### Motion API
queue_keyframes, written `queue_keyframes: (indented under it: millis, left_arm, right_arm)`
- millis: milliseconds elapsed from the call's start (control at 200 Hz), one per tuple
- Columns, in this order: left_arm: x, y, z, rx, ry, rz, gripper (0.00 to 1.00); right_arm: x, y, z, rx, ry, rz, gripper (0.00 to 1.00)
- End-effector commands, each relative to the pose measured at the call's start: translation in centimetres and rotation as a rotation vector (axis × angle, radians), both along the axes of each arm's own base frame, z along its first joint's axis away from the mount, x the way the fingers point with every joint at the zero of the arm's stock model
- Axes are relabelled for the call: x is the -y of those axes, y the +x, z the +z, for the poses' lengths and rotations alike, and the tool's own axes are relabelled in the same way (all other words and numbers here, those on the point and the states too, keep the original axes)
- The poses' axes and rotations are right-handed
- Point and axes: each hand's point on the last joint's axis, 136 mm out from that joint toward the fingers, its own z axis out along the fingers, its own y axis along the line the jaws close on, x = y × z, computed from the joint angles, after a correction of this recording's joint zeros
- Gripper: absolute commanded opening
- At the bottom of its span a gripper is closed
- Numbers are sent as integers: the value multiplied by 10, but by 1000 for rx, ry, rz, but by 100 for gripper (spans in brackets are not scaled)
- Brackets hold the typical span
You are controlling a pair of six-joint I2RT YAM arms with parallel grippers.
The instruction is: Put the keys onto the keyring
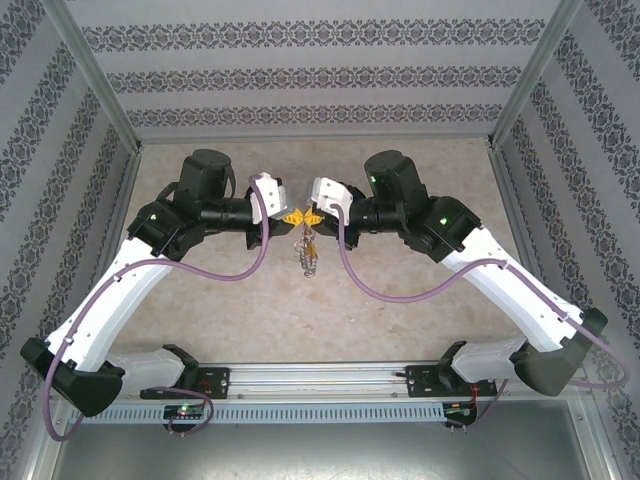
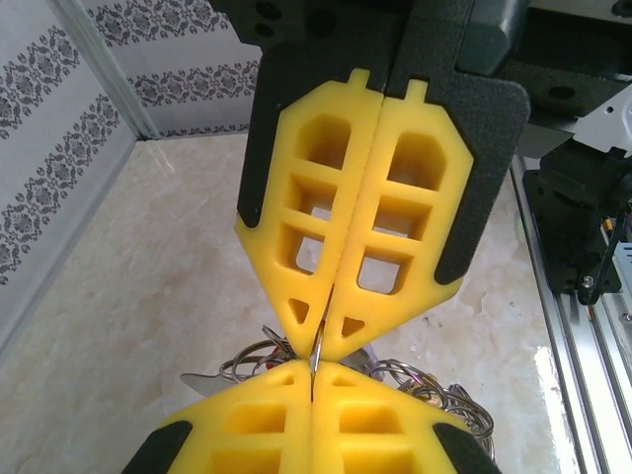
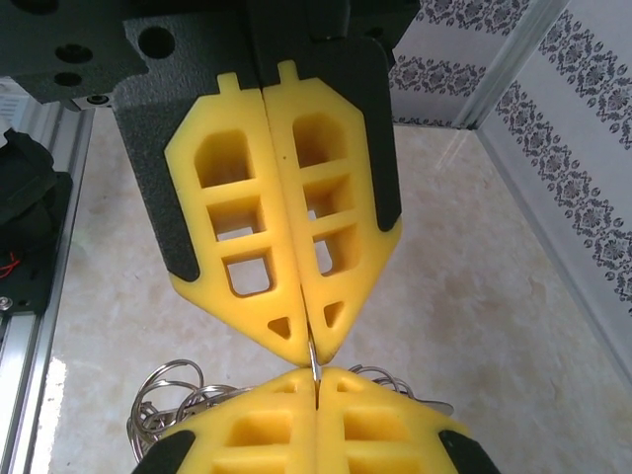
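Listing near to far: first entry? — A

Item 1, rail (image 1: 320, 376), along the near edge. Item 2, keyring (image 1: 308, 253), mid-table, held up off the table (image 1: 400, 320); its fringe of small silvery rings (image 2: 444, 395) dangles beneath. — B

Holders? — A

Item 3, left gripper (image 2: 321, 341), jaws closed on the ring's thin wire. Item 4, right gripper (image 3: 309, 348), likewise clamped on that wire, tip to tip with the left one. — B

Orientation? — A

The pinched stretch of wire runs left to right between the tips. The hanging bunch's long axis looks vertical, pointing down at the table. — B

Step in hand? — A

Judged: ring secured at two points, ready for one grip to release. The next move calls for prising the wire apart gently, without either grip slipping, so a key can slide on. — B
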Motion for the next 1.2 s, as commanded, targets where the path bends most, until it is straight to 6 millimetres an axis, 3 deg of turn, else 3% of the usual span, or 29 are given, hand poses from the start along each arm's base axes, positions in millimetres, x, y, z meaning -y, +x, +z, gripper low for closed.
queue_keyframes:
  millis: [0, 145, 400, 590, 764, 1049, 1194]
  left_arm:
    - [5, -5, 4, 9, -13, -33, 0]
    - [6, -5, 8, 15, -47, -34, 0]
    - [3, -5, 12, 20, -69, -26, 0]
    - [1, -6, 20, 11, -115, -30, 0]
    - [-1, -4, 25, 6, -138, -25, 0]
    - [-3, 1, 28, 8, -164, -4, 0]
    - [-3, 2, 30, 7, -173, -2, 0]
  right_arm:
    - [-7, -13, 33, 63, 127, 70, 2]
    - [-5, -13, 29, 54, 138, 57, 23]
    - [17, -5, 31, 28, 206, -53, 28]
    - [24, -7, 26, 3, 224, -72, 21]
    - [17, -6, 24, -23, 231, -54, 20]
    - [10, -5, 15, -63, 227, -30, 9]
    - [9, -2, 10, -79, 219, -47, 13]
